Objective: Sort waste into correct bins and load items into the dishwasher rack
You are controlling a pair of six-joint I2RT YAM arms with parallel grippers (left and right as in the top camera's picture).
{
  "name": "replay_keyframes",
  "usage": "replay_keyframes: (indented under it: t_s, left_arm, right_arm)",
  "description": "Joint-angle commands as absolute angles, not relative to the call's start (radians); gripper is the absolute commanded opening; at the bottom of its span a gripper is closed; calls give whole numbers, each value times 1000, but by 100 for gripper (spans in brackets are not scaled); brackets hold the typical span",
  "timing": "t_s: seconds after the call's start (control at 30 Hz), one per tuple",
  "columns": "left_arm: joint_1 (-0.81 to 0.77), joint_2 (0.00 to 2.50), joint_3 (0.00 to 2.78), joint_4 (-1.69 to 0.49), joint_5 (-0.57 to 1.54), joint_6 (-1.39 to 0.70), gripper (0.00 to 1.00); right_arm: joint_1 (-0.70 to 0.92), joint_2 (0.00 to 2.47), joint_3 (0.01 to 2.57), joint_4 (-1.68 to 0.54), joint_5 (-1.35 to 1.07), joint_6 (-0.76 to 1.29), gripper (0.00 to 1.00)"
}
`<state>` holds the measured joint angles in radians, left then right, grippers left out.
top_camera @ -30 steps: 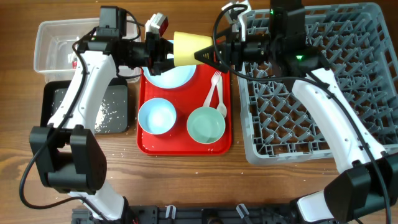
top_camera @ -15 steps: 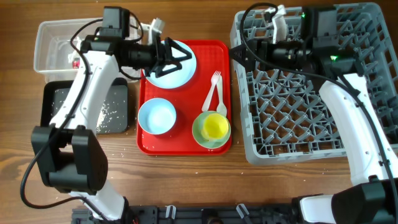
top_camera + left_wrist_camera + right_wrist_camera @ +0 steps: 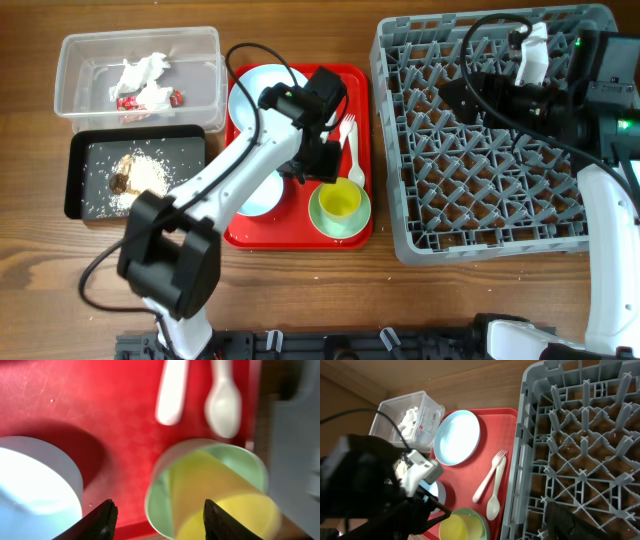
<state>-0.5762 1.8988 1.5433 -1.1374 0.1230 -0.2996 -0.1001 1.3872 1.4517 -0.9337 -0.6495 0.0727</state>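
Observation:
The yellow cup (image 3: pixel 340 203) sits inside a teal bowl (image 3: pixel 318 215) at the front right of the red tray; both also show in the left wrist view, cup (image 3: pixel 225 495) and bowl (image 3: pixel 160 495). My left gripper (image 3: pixel 312 165) is open and empty just above them, with the cup's left wall between its fingers (image 3: pixel 160 520). A pale blue bowl (image 3: pixel 262 195) lies to the left, partly under the arm. The light blue plate (image 3: pixel 262 90) is at the tray's back. The white fork (image 3: pixel 349 135) and spoon (image 3: pixel 356 165) lie by the right edge. My right gripper (image 3: pixel 468 95) is open and empty over the grey rack (image 3: pixel 500 225).
The red tray (image 3: pixel 300 235) holds the dishes. A clear tub (image 3: pixel 75 60) at the back left holds napkins (image 3: pixel 140 70) and red-and-white wrappers (image 3: pixel 130 101). A black tray (image 3: pixel 80 185) in front of it holds rice scraps (image 3: pixel 140 175). The rack holds nothing.
My left arm swung from the back of the tray to its front, over the cup in the bowl. My right arm drew back to the right over the rack.

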Motion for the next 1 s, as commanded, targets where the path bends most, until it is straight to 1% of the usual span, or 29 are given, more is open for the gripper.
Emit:
replay_keyframes:
  t_s: [0.0,0.07,0.13,0.17,0.27,0.3,0.4,0.5,0.67,0.77,0.83,0.97]
  left_arm:
    - [-575,1965,1521,-1142,139,-300,47]
    - [-583,1973,1518,-1135,141,-300,39]
    - [-588,1973,1512,-1125,141,-300,35]
    - [-594,1973,1509,-1119,141,-300,31]
    - [-607,1973,1508,-1116,142,-300,13]
    - [-614,1973,1508,-1116,150,-300,5]
    - [-619,1973,1509,-1125,201,-300,4]
    - [-586,1962,1547,-1173,258,-299,4]
    - [-448,1868,1597,-1213,465,-295,4]
    - [-313,1809,1597,-1200,656,-290,4]
    - [-235,1802,1597,-1161,872,-236,4]
    - [-139,1802,1597,-1048,1195,-208,4]
  right_arm:
    - [-104,1382,1459,-936,-642,49,86]
    - [-104,1382,1459,-936,-642,49,86]
    - [-104,1382,1459,-936,-642,49,86]
    - [-104,1382,1459,-936,-642,48,86]
    - [-104,1382,1459,-936,-642,48,86]
    - [-104,1382,1459,-936,-642,48,86]
    - [-104,1382,1459,-936,-643,49,86]
    - [-104,1382,1459,-937,-643,50,86]
    - [-104,1382,1459,-933,-654,53,86]
    - [-81,1387,1458,-897,-715,54,86]
    - [-41,1395,1458,-860,-763,56,86]
    - [95,1440,1458,-779,-795,139,86]
